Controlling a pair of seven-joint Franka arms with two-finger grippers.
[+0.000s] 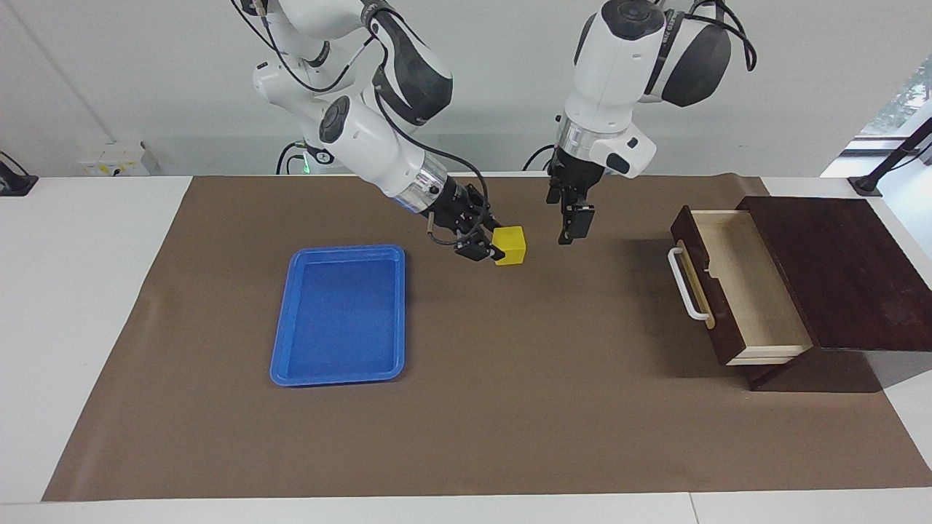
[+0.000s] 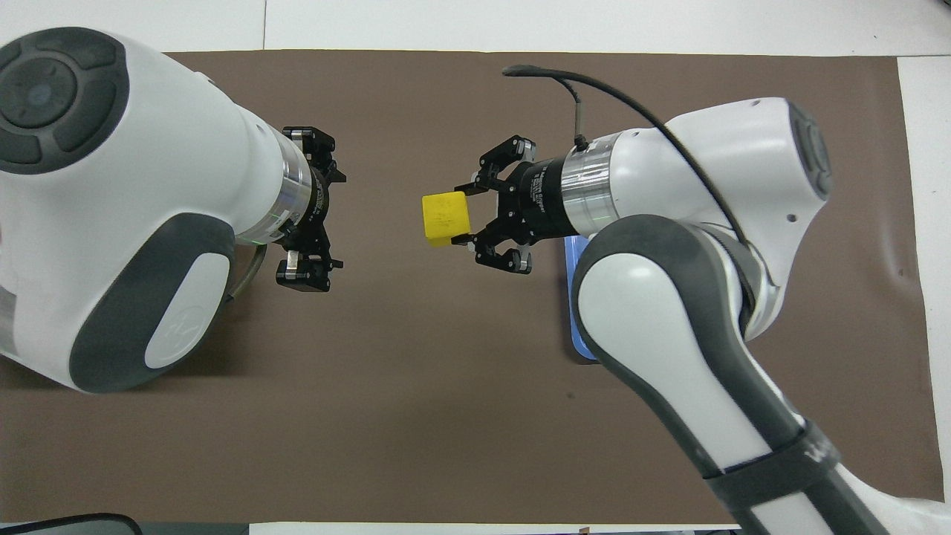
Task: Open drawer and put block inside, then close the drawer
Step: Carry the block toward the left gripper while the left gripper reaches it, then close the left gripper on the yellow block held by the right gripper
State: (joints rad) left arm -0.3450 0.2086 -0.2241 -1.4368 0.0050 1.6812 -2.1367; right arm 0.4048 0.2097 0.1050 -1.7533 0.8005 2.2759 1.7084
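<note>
A white counter carries one brown mat that covers most of its top, and a plain pale wall rises at the robots' end of the room. There are two arms, one yellow block, one blue tray and one dark wooden drawer box. The right end effector is up over the bare mat with its fingers clenched on the yellow block, which is off the surface; in the overhead view the block sits at the fingertips, pointing toward the left arm's end. The left end effector hangs over the mat between the block and the drawer, released and holding nothing, its fingers spread apart in the overhead view. The drawer stands pulled out of its low box at the left arm's end of the counter, its pale wood interior showing and its white bar handle facing the middle of the mat. The blue tray lies flat toward the right arm's end, well apart from the drawer.
</note>
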